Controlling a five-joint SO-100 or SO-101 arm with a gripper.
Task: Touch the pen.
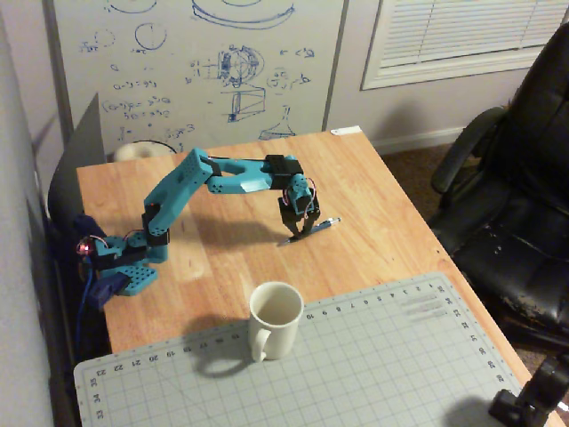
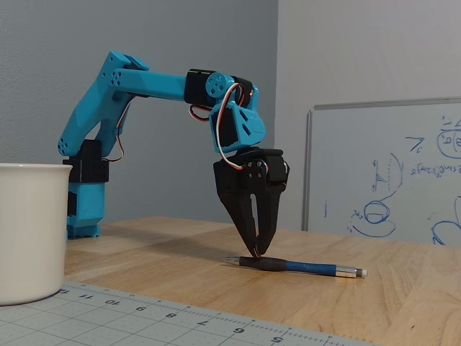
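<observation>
The pen point(image 2: 299, 267) lay flat on the bare wood of the table point(image 1: 391, 222), near its middle and short of the cutting mat point(image 1: 356, 374), pointed tip toward my base and capped end away. In the low fixed view my gripper point(image 2: 254, 251) stood straight above the dark grip section, both fingers drawn together into one closed wedge, the tips resting on or just over the barrel; I could not tell whether they truly pressed it. I judged that I came down with them together because a touch needs only a single point, not a grasp.

In the high fixed view the pen sat at four o'clock from my gripper point(image 1: 300, 233), running out from under it toward two o'clock. The white mug point(image 1: 274, 318) stood at six o'clock from the pen, on the mat's near edge, well apart and clear of my gripper.

My arm point(image 1: 178, 200) arched over from its base at nine o'clock, elbow high, so the wrist could point down.

The mat's border carried ruler numbers, among them 6 through 11 in the low view. The whiteboard point(image 1: 196, 62) at twelve o'clock held blue sketches and formulas too blurred to read.
</observation>
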